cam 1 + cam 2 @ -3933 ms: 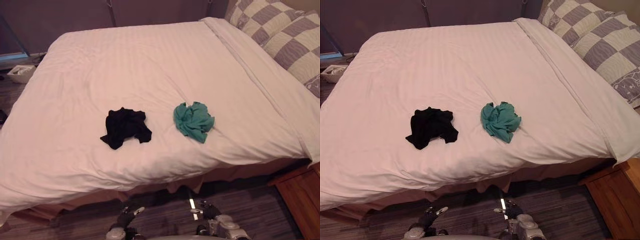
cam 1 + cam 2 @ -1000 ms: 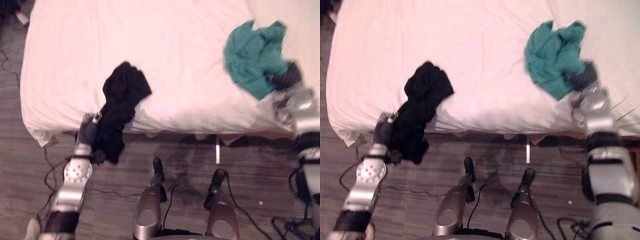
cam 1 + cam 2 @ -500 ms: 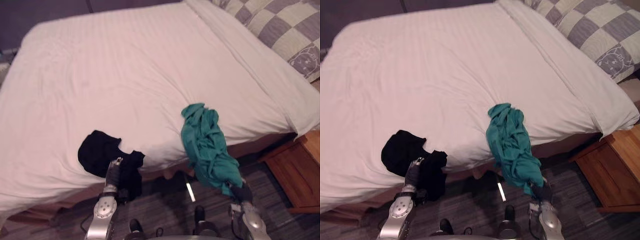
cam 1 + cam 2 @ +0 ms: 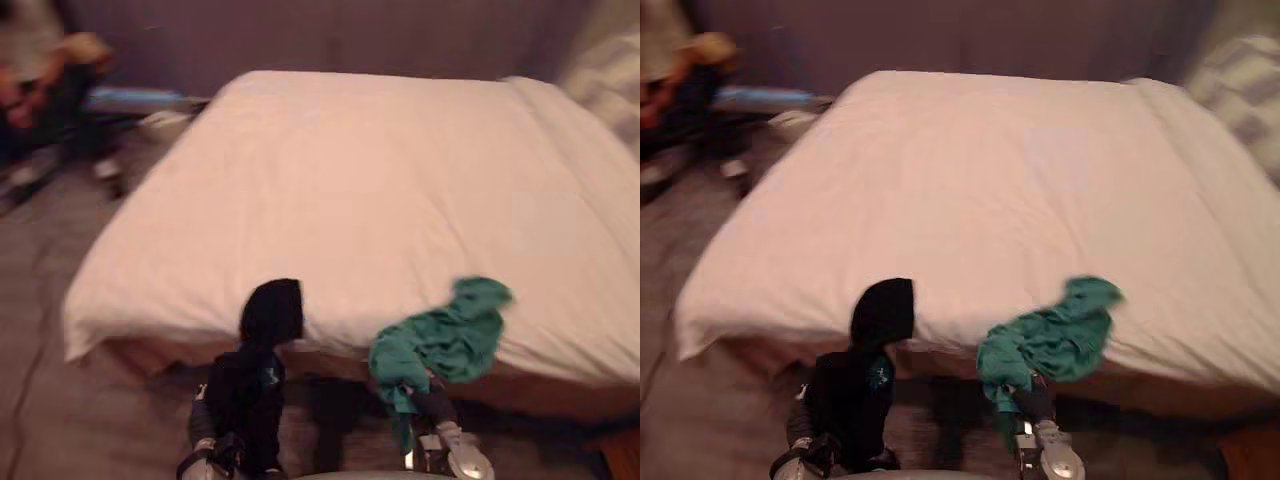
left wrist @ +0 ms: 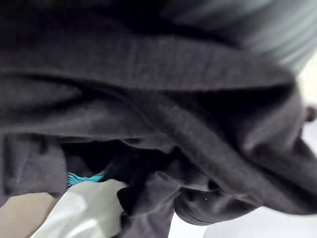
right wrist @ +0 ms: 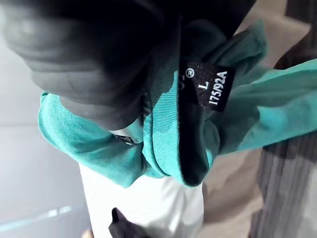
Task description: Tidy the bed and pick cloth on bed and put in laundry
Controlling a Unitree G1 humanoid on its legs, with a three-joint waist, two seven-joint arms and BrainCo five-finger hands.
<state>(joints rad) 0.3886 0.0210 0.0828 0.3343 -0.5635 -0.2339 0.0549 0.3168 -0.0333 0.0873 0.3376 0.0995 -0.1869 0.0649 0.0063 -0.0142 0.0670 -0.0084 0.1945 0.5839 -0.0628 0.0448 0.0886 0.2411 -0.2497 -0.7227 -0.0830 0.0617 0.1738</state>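
a limp, ribbed black cloth (image 4: 262, 340) is draped from the smooth white bed (image 4: 380, 180) edge over the left hand (image 4: 203, 440), whose fingers are closed, while a bunched teal cloth (image 4: 445, 340) is clamped in the right hand (image 4: 432, 408).

We see black cloth (image 4: 262, 350), crumpled, draped over the white bed's (image 4: 380, 180) near edge and hanging down by left hand (image 4: 203, 432). Teal cloth (image 4: 445, 340), bunched, trails off the same edge, gripped in right hand (image 4: 432, 406).
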